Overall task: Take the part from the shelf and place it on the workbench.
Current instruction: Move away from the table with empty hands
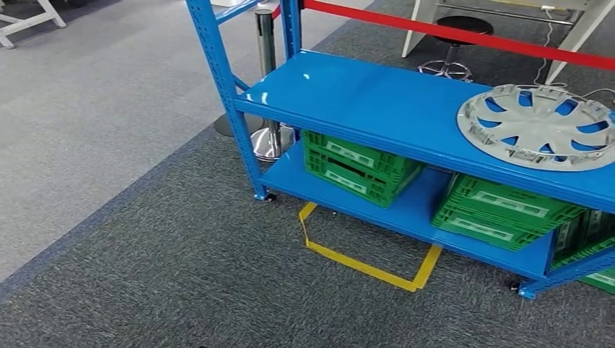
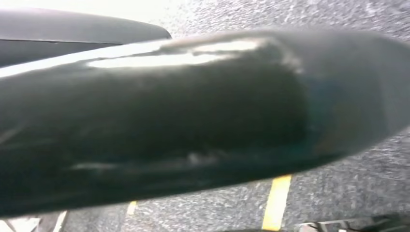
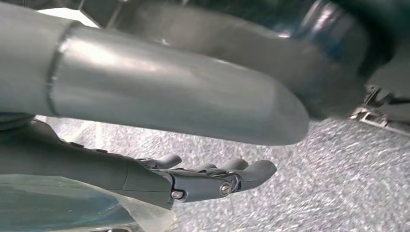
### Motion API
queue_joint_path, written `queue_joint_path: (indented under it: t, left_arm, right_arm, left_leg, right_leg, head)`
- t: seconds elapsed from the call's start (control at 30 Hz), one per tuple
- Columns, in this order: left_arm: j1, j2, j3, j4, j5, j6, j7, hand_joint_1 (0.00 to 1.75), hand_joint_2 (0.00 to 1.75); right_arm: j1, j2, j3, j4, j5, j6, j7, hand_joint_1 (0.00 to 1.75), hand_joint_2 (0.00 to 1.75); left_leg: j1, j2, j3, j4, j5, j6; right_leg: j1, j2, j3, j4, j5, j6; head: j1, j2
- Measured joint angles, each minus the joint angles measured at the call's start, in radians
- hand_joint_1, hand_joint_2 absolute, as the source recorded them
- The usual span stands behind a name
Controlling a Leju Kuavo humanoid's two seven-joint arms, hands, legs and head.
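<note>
Silver wheel cover [image 1: 540, 125]: lying flat on blue shelf [image 1: 377, 101], awaiting pickup. Right hand [image 3: 203, 179]: hanging released, fingers apart. Left hand: state unclear.

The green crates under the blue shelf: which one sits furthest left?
The green crate nearest the shelf's left leg; the others sit further right, below the silver wheel cover.

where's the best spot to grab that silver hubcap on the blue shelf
Probably the near rim of the hubcap, coming from the shelf's open front. It lies flat on the top level with nothing around it, and the cutouts near its rim look like they would let fingers hook under.
</note>
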Motion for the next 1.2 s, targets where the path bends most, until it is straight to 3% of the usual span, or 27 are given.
queue_joint_path:
  t: [0.07,0.1,0.17,0.23,0.3,0.37,0.4,0.43,0.5,0.53,0.57,0.6,0.67,0.73,0.8,0.87,0.9,0.93,1.0,1.07,1.1,1.13,1.2]
  left_arm:
    - [-0.004,0.001,0.005,0.0,0.006,0.009,-0.008,0.0,0.0]
    - [-0.006,0.001,0.008,0.0,0.01,0.012,-0.014,0.0,0.0]
    - [-0.007,0.002,0.015,0.0,0.012,0.014,-0.021,0.0,0.0]
    - [-0.007,0.002,0.021,0.0,0.013,0.015,-0.023,0.0,0.0]
    - [-0.007,0.002,0.023,0.0,0.012,0.017,-0.025,0.0,0.0]
    - [-0.003,0.001,0.024,0.0,0.01,0.022,-0.027,0.0,0.0]
    - [0.0,0.001,0.025,0.0,0.01,0.026,-0.027,0.0,0.0]
    - [0.001,0.0,0.025,0.0,0.01,0.029,-0.027,0.0,0.0]
    - [0.002,-0.002,0.027,0.0,0.01,0.033,-0.027,0.0,0.0]
    - [0.002,-0.002,0.028,0.0,0.01,0.034,-0.026,0.0,0.0]
    - [0.001,-0.002,0.029,0.0,0.01,0.034,-0.026,0.0,0.0]
    - [0.001,-0.002,0.031,0.0,0.01,0.035,-0.026,0.0,0.0]
    - [0.0,-0.002,0.033,0.0,0.007,0.035,-0.026,0.0,0.0]
    - [-0.003,-0.002,0.034,0.0,0.003,0.034,-0.026,0.0,0.0]
    - [-0.005,-0.002,0.035,0.0,0.001,0.033,-0.026,0.0,0.0]
    - [-0.003,-0.003,0.036,0.0,0.001,0.033,-0.024,0.0,0.0]
    - [0.0,-0.003,0.037,0.0,0.001,0.032,-0.023,0.0,0.0]
    - [0.002,-0.002,0.038,0.0,0.001,0.032,-0.022,0.0,0.0]
    - [0.005,-0.002,0.039,0.0,0.001,0.032,-0.021,0.0,0.0]
    - [0.006,-0.001,0.041,0.0,0.001,0.032,-0.019,0.0,0.0]
    - [0.006,0.0,0.042,0.0,0.0,0.032,-0.019,0.0,0.0]
    - [0.005,0.0,0.043,0.0,0.0,0.033,-0.018,0.0,0.0]
    - [0.005,0.001,0.044,0.0,-0.001,0.033,-0.017,0.0,0.0]
  right_arm:
    - [0.001,0.001,0.005,0.0,0.006,0.0,-0.003,0.0,0.0]
    - [0.002,0.001,0.007,0.001,0.008,0.003,-0.005,0.0,0.0]
    - [0.004,0.001,0.009,0.001,0.008,0.007,-0.008,0.0,0.0]
    - [0.004,-0.001,0.011,0.0,0.008,0.007,-0.008,0.0,0.0]
    - [0.003,-0.002,0.012,0.0,0.008,0.007,-0.008,0.0,0.0]
    - [0.001,-0.002,0.013,-0.001,0.009,0.006,-0.01,0.0,0.0]
    - [0.001,-0.002,0.014,-0.001,0.009,0.005,-0.01,0.0,0.0]
    - [0.0,-0.002,0.015,-0.002,0.011,0.004,-0.01,0.0,0.0]
    - [0.001,-0.003,0.017,-0.003,0.015,0.003,-0.007,0.0,0.0]
    - [0.002,-0.002,0.018,-0.003,0.018,0.003,-0.006,0.0,0.0]
    - [0.003,-0.002,0.018,-0.003,0.02,0.003,-0.006,0.0,0.0]
    - [0.004,-0.001,0.019,-0.002,0.022,0.004,-0.006,0.0,0.0]
    - [0.007,-0.001,0.019,-0.002,0.022,0.005,-0.007,0.0,0.0]
    - [0.009,-0.001,0.019,-0.002,0.02,0.006,-0.01,0.0,0.0]
    - [0.008,-0.001,0.019,-0.003,0.02,0.006,-0.013,0.0,0.0]
    - [0.009,-0.002,0.019,-0.003,0.02,0.007,-0.013,0.0,0.0]
    - [0.011,-0.002,0.019,-0.003,0.02,0.007,-0.013,0.0,0.0]
    - [0.013,-0.002,0.019,-0.003,0.02,0.007,-0.013,0.0,0.0]
    - [0.016,-0.002,0.019,-0.003,0.02,0.007,-0.013,0.0,0.0]
    - [0.018,-0.001,0.019,-0.002,0.02,0.009,-0.013,0.0,0.0]
    - [0.017,-0.001,0.019,-0.002,0.02,0.01,-0.013,0.0,0.0]
    - [0.017,0.0,0.019,-0.001,0.02,0.011,-0.014,0.0,0.0]
    - [0.015,0.0,0.019,-0.001,0.02,0.012,-0.014,0.0,0.0]
  left_leg:
    - [-0.007,-0.01,0.044,-0.116,0.045,0.013]
    - [-0.009,-0.013,0.053,-0.14,0.048,0.015]
    - [-0.01,-0.012,0.054,-0.151,0.051,0.015]
    - [-0.004,-0.008,0.056,-0.164,0.059,0.021]
    - [0.001,-0.003,0.056,-0.173,0.06,0.026]
    - [0.002,0.003,0.057,-0.174,0.052,0.029]
    - [0.002,0.008,0.059,-0.174,0.048,0.029]
    - [0.003,0.012,0.063,-0.173,0.046,0.027]
    - [0.007,0.015,0.077,-0.173,0.04,0.017]
    - [0.006,0.016,0.083,-0.171,0.036,0.01]
    - [0.005,0.016,0.086,-0.169,0.031,0.003]
    - [0.003,0.016,0.088,-0.167,0.027,-0.003]
    - [0.002,0.017,0.091,-0.165,0.019,-0.013]
    - [0.004,0.016,0.09,-0.146,0.007,-0.022]
    - [0.006,0.013,0.043,-0.049,-0.027,-0.03]
    - [0.006,0.011,-0.05,0.102,-0.066,-0.032]
    - [0.005,0.011,-0.091,0.153,-0.065,-0.03]
    - [0.004,0.01,-0.116,0.166,-0.04,-0.026]
    - [-0.003,0.006,-0.115,0.076,0.066,-0.01]
    - [-0.014,0.0,-0.088,-0.031,0.136,0.01]
    - [-0.02,-0.002,-0.074,-0.064,0.139,0.019]
    - [-0.022,-0.003,-0.062,-0.082,0.123,0.027]
    - [-0.021,-0.003,-0.029,-0.128,0.101,0.037]
  right_leg:
    - [0.003,0.006,-0.002,0.002,-0.001,0.004]
    - [0.002,0.006,-0.005,0.002,-0.001,0.007]
    - [0.002,0.007,-0.01,0.001,0.001,0.017]
    - [0.002,-0.003,-0.023,0.02,-0.017,0.028]
    - [-0.001,-0.02,-0.066,0.108,-0.069,0.039]
    - [-0.007,-0.028,-0.126,0.237,-0.119,0.05]
    - [-0.01,-0.03,-0.141,0.272,-0.122,0.055]
    - [-0.012,-0.032,-0.139,0.27,-0.109,0.06]
    - [-0.02,-0.039,-0.077,0.155,-0.042,0.069]
    - [-0.021,-0.044,-0.042,0.087,-0.021,0.072]
    - [-0.022,-0.048,-0.011,0.034,-0.012,0.069]
    - [-0.021,-0.051,0.006,0.006,-0.015,0.062]
    - [-0.019,-0.048,0.018,-0.003,-0.031,0.039]
    - [-0.019,-0.046,0.03,-0.004,-0.039,0.024]
    - [-0.02,-0.045,0.05,-0.007,-0.053,0.01]
    - [-0.016,-0.042,0.073,-0.007,-0.074,0.004]
    - [-0.014,-0.038,0.086,-0.007,-0.086,0.003]
    - [-0.013,-0.034,0.1,-0.007,-0.098,0.003]
    - [-0.011,-0.028,0.132,-0.01,-0.125,0.003]
    - [-0.012,-0.024,0.163,-0.024,-0.148,0.007]
    - [-0.013,-0.024,0.174,-0.035,-0.155,0.012]
    - [-0.013,-0.025,0.186,-0.045,-0.155,0.018]
    - [-0.012,-0.028,0.199,-0.049,-0.135,0.033]
  head:
    - [0.0,0.0]
    - [0.001,0.0]
    - [0.0,0.0]
    - [0.003,0.0]
    - [0.009,0.0]
    - [0.01,0.0]
    - [0.009,0.0]
    - [0.009,0.0]
    - [0.009,0.0]
    - [0.011,0.0]
    - [0.012,0.0]
    - [0.011,0.0]
    - [0.007,0.0]
    - [0.001,0.0]
    - [-0.004,0.0]
    - [-0.006,0.0]
    - [-0.006,0.0]
    - [-0.006,0.0]
    - [-0.006,0.0]
    - [-0.006,0.0]
    - [-0.007,0.0]
    - [-0.008,0.0]
    - [-0.01,0.0]
